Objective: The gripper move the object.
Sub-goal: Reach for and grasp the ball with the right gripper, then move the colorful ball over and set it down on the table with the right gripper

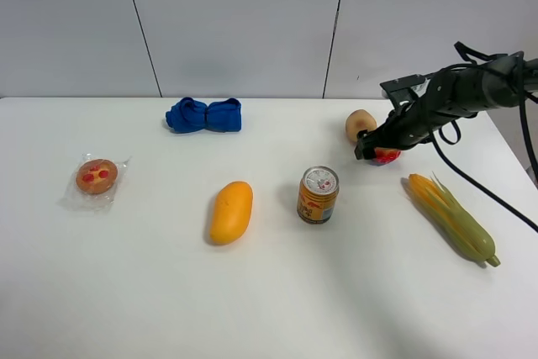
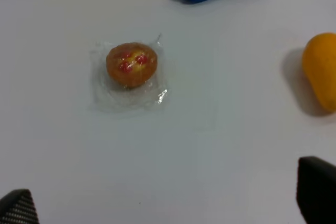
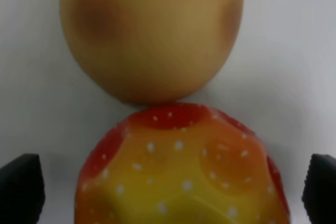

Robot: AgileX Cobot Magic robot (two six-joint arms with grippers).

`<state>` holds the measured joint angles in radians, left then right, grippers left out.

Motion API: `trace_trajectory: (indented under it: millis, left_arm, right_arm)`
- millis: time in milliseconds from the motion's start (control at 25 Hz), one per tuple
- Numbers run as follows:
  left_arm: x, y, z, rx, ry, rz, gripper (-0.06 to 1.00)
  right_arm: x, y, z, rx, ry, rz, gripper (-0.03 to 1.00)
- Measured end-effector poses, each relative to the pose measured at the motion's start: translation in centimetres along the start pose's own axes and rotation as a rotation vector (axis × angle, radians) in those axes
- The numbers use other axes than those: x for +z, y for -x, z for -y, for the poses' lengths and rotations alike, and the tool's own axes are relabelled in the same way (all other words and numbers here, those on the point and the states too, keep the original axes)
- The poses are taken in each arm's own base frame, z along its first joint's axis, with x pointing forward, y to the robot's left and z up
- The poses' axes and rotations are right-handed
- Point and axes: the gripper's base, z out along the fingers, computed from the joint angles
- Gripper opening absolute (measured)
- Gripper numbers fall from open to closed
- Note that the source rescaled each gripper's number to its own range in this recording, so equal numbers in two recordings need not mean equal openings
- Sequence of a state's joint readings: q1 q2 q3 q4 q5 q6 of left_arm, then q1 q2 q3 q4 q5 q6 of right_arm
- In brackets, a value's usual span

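The object, a red toy fruit with a yellow dimpled, white-dotted top, sits on the white table at the back right. It touches a plain tan-peach round fruit, which shows just behind it in the exterior view. My right gripper is open, with one black finger on each side of the red fruit and a small gap to it. In the exterior view the black arm reaches in from the right and covers most of the fruit. My left gripper is open and empty above the table's left part.
An orange mango, a drink can and a corn cob lie in front. A blue cloth is at the back. A wrapped pastry lies at the left, beyond my left gripper.
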<state>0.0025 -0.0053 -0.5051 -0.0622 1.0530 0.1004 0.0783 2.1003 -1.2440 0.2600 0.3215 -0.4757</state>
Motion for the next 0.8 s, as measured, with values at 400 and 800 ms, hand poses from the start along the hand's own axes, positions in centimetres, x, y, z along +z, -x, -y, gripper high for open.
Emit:
trace_trajectory:
  millis: [400,800]
  left_arm:
    - [0.0,0.0,0.0,0.0,0.0,0.0,1.0]
    - [0.0,0.0,0.0,0.0,0.0,0.0,1.0]
  right_arm:
    - [-0.4,-0.4,-0.3,0.006,0.033,-0.055,0.02]
    - [-7.8,2.6,-1.5,-0.01,0.057,0.078,0.02]
